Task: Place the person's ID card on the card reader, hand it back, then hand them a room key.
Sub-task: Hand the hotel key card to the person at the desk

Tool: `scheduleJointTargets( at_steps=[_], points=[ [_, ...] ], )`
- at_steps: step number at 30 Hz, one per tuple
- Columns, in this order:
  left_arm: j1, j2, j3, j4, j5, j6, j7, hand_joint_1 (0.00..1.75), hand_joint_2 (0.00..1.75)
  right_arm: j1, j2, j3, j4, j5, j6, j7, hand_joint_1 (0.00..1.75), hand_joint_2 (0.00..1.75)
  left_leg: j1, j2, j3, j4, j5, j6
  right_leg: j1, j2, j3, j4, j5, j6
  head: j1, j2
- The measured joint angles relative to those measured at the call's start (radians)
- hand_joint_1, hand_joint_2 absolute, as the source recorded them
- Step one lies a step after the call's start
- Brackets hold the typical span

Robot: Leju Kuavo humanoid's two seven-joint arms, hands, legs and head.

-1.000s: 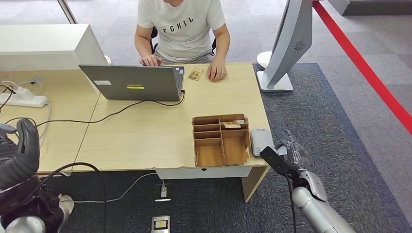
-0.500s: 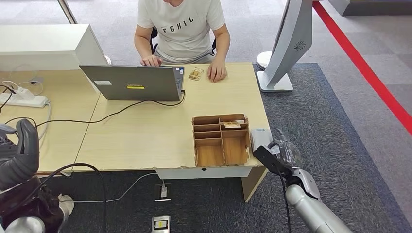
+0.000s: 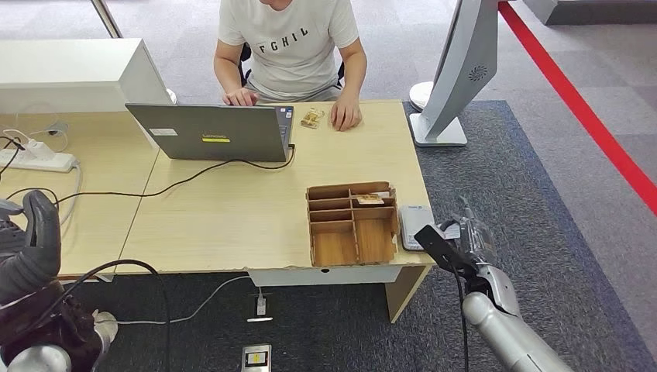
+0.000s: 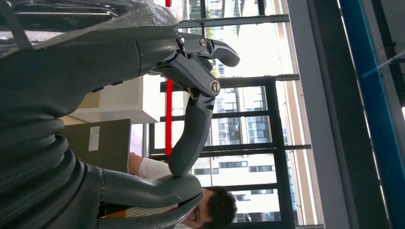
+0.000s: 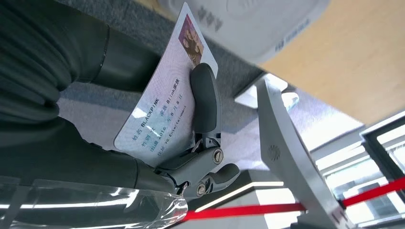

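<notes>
Your right hand (image 3: 463, 242) has drifted right since half a second ago, pinching the ID card (image 5: 165, 107) just beside the card reader (image 3: 416, 223) at the table's (image 3: 232, 217) near-right corner.

The right hand (image 5: 143, 119) grips the ID card (image 5: 162, 109), one dark finger (image 5: 205, 100) laid across its printed face. The card's photo corner sits at about 11 o'clock from the finger, just beside the grey card reader (image 5: 258, 24), which lies on the wooden desk (image 5: 344, 62). A grey monitor stand (image 5: 291, 157) rises at 4 o'clock, with a red barrier belt (image 5: 286, 207) beyond.
</notes>
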Motion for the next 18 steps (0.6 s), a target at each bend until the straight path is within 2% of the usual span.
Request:
scheduleJointTargets(
  at_steps=[6,10,18],
  points=[
    [0.001,0.000,0.000,0.000,-0.001,0.000,-0.001,0.00,1.75,0.000,-0.016,-0.011,-0.032,0.015,-0.019,0.014,1.75,1.75,0.000,0.000,0.000,0.000,0.000,0.000,0.000,0.000,0.000,0.000,0.000,0.000,0.000,0.000],
    [0.000,-0.002,0.000,0.001,0.008,0.000,-0.007,0.00,1.75,0.005,-0.061,-0.076,-0.199,0.073,-0.054,0.039,1.75,1.75,0.000,0.000,0.000,0.000,0.000,0.000,0.000,0.000,0.000,0.000,0.000,0.000,0.000,0.000],
    [-0.020,-0.010,-0.008,0.012,0.026,0.000,-0.036,0.00,1.75,-0.032,-0.056,-0.091,-0.262,0.138,0.006,0.025,1.75,1.75,0.000,0.000,0.000,0.000,0.000,0.000,0.000,0.000,0.000,0.000,0.000,0.000,0.000,0.000]
  ],
)
